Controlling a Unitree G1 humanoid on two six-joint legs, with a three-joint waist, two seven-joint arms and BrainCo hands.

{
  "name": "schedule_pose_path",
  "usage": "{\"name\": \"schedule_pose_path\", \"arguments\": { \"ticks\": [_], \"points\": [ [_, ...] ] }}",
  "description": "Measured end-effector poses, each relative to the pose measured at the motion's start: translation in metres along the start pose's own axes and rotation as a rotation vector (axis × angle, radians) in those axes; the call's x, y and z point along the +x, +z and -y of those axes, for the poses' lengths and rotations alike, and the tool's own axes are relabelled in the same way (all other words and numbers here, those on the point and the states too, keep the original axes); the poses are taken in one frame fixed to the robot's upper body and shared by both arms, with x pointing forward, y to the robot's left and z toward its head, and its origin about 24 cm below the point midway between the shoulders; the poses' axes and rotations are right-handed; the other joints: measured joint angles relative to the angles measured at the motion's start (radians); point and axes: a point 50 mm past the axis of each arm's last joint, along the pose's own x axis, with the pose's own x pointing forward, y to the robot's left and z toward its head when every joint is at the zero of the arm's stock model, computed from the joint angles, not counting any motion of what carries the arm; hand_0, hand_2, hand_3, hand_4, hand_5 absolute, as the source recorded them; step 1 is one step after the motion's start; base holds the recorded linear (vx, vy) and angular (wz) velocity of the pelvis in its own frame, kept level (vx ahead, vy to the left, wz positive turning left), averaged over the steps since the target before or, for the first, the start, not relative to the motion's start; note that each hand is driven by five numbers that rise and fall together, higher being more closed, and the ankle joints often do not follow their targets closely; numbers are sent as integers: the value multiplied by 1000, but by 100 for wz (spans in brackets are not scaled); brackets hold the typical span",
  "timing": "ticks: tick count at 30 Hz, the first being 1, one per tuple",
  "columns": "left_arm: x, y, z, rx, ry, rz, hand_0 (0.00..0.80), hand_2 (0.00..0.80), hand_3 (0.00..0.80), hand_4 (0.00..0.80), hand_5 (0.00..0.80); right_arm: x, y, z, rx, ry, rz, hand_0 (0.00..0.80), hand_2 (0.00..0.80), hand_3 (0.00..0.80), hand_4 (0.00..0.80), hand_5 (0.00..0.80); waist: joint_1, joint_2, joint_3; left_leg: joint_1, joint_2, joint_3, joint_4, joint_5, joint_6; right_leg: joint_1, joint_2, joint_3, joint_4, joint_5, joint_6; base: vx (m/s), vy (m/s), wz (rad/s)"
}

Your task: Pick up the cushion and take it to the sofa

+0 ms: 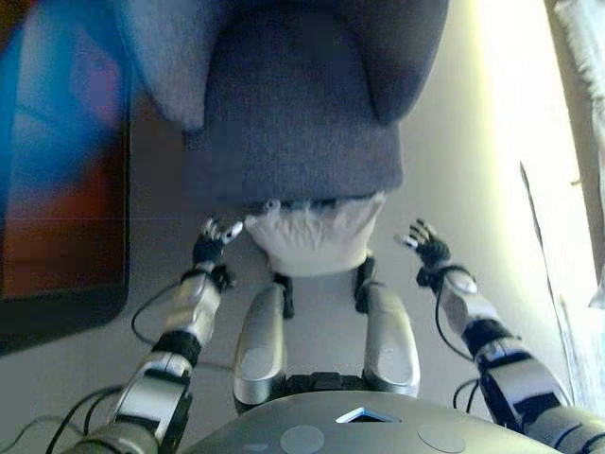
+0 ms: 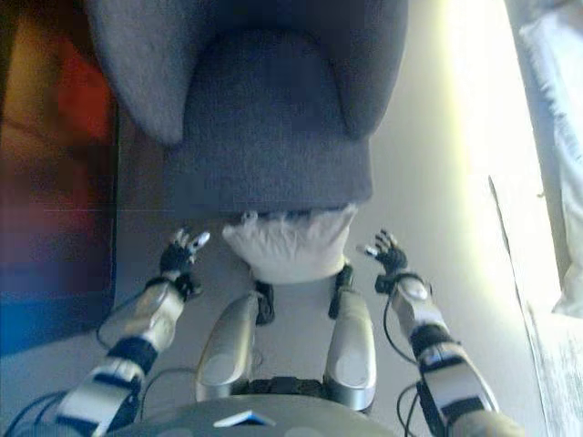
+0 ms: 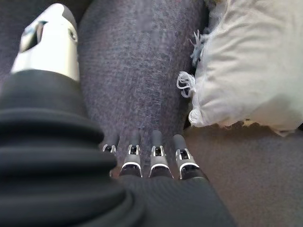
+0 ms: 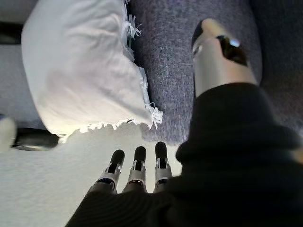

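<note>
The grey armchair [image 1: 293, 113], the nearest thing here to the sofa of the task, fills the upper middle of the head views, its seat bare. On the floor [image 1: 454, 170] at the foot of its front edge lies the white fringed cushion [image 1: 317, 232], touching the base of the chair and leaning against the seat's front. To the robot's left a dark flat panel [image 1: 61, 161] with blurred colours on it stands near the chair.

Judging from this, the task is barely begun: the cushion is not yet grasped or lifted, and neither hand touches it. Gripping it, raising it and setting it on the seat all remain.

The left hand [image 1: 216, 238] hovers just beside the cushion's left corner, arm reaching forward and low; its wrist view shows the fingers [image 3: 156, 158] straight and side by side, holding nothing, pointed at the chair's upholstery with the cushion off to one side. The right hand [image 1: 425, 244] is held out on the other side, a little farther from the cushion, fingers [image 4: 137, 165] likewise extended and empty, thumb spread. The two hands flank the cushion, which looks like a stance for a two-handed squeeze.
</note>
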Motion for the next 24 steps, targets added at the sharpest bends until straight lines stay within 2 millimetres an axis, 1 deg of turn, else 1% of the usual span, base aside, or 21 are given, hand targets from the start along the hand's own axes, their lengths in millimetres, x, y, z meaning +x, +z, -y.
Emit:
{"name": "schedule_pose_path", "arguments": {
  "ticks": [2,4,5,7,9,11,15,17,20,24],
  "points": [
    [4,8,4,-1,18,29,0,0,0,0,0,5,13,-3,-3,-15,33,0,0,0,0,0,1,0,21,-55,1,-3,30,0,0,-51,-1,1,21,0,0,-87,17,2],
    [5,11,4,-3,37,41,0,0,0,0,0,7,22,-2,-7,-38,57,0,0,0,0,0,2,0,48,-91,1,-4,53,-4,2,-86,-5,2,41,-1,-1,-40,28,1],
    [5,10,3,-3,44,40,0,0,0,0,0,8,23,-1,-9,-49,60,0,0,0,0,0,4,0,56,-108,1,-4,76,-13,4,-103,-8,4,61,-4,-6,-100,36,-1],
    [5,10,0,1,56,42,0,0,0,0,0,10,32,2,-17,-61,81,0,0,0,0,0,5,1,57,-159,1,-3,106,-22,9,-153,-10,12,88,-8,-6,-88,31,-2],
    [7,14,0,6,67,50,0,0,0,0,0,14,48,4,-42,-65,116,0,0,0,0,0,4,4,67,-214,0,-1,137,-27,17,-210,-16,19,122,-13,-6,-92,9,4],
    [12,23,2,9,67,70,0,0,0,0,0,18,64,5,-64,-62,149,0,0,0,0,0,5,5,73,-269,0,0,173,-35,19,-267,-22,27,160,-22,-7,-97,-8,2],
    [22,44,5,7,58,119,0,0,0,0,0,25,104,3,-88,-28,230,0,0,0,0,0,6,6,74,-381,2,-9,243,-46,21,-378,-30,31,234,-38,-13,-67,-1,4],
    [24,51,9,6,47,139,0,0,0,0,0,27,117,1,-90,-14,254,0,0,0,0,0,7,6,74,-421,3,-14,284,-59,22,-418,-34,34,278,-54,-16,-52,9,4],
    [26,57,9,12,25,156,0,0,0,0,0,28,127,-1,-89,15,276,0,0,0,0,0,7,7,74,-488,8,-31,392,-101,22,-485,-41,41,391,-100,-19,-18,-5,5],
    [27,63,9,32,-7,170,0,0,0,0,0,26,133,3,-97,40,286,0,0,0,0,0,7,12,76,-587,10,-44,557,-166,21,-599,-55,72,578,-172,-28,9,-30,5]
  ]
}}
